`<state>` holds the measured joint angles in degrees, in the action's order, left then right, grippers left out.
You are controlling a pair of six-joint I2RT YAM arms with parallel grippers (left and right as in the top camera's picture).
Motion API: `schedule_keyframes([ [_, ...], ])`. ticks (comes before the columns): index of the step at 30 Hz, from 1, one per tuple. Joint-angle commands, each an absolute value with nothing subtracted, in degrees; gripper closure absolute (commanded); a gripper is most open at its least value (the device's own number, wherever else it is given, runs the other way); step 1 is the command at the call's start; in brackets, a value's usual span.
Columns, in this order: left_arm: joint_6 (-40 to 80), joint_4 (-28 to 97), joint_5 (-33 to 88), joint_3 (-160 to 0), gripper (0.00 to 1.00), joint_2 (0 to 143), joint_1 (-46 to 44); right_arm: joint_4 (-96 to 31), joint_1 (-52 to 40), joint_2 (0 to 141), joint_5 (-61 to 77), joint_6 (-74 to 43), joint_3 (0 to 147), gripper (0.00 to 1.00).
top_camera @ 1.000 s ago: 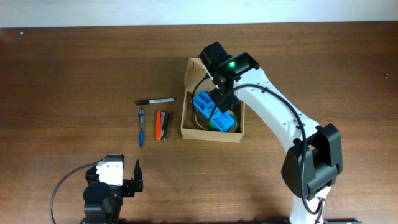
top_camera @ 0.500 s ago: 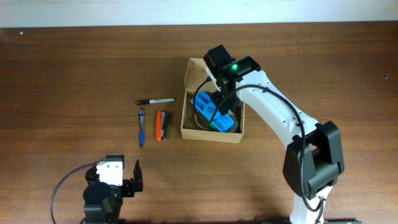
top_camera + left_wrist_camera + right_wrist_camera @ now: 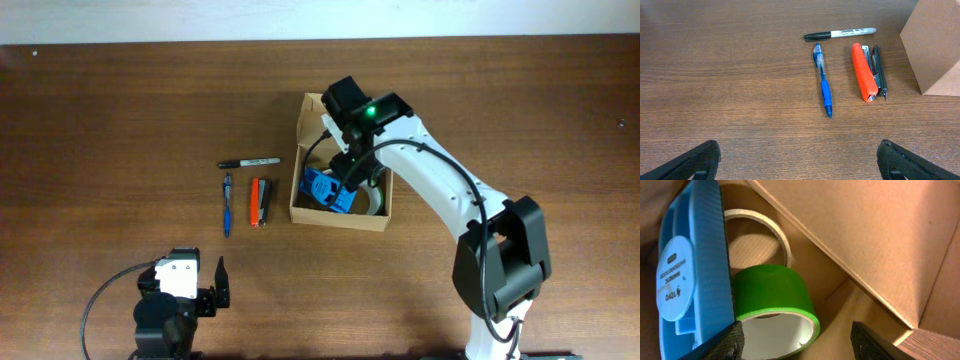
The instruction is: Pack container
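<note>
The right claw (image 3: 796, 336) is down inside the container (image 3: 340, 221). Its jaws stand partly apart with nothing clamped between them. In the wrist view a green tape roll (image 3: 772, 292) lies below the gap, and a beige tape roll (image 3: 776, 228) rests behind it on the box floor. A flat blue plastic case (image 3: 700, 230) with a round white label stands on edge just by the left-hand finger. I cannot tell whether the two touch. Overhead, that case (image 3: 322, 187) leans toward the left wall of the box.

The tan cardboard box sits mid-tabletop (image 3: 120, 110), lid flap open. Just beside its left wall lie an orange stapler (image 3: 863, 72), a thin dark item (image 3: 880, 70) alongside it, a blue pen (image 3: 824, 82) and a black marker (image 3: 840, 34). None of these is packed yet.

The left claw (image 3: 800, 157) hangs wide open and empty near the front edge, well apart from all of it.

The nearest risk is the lift-out. If the finger beside the case rubs it as the claw rises, the case could be dragged up or tipped over the wall. If left leaning on edge, it may also take up the room the long items need, or hold the flap up. The box looks light, so a finger catching a wall could shove it into the stapler and pens.
</note>
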<state>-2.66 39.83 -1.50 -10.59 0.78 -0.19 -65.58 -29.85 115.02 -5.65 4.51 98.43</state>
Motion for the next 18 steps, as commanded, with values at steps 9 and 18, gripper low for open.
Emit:
schedule_keyframes([
  [9, -3.92, 39.86, -1.23, -10.17, 0.0, 0.3, 0.19, -69.3, -30.48, 107.94, -4.71, 3.97, 99.5, 0.3],
  [18, -3.92, 39.86, -1.23, -10.17, 0.0, 0.3, 0.19, -70.48, -30.48, 102.48, -2.61, 5.3, 99.72, 0.14],
])
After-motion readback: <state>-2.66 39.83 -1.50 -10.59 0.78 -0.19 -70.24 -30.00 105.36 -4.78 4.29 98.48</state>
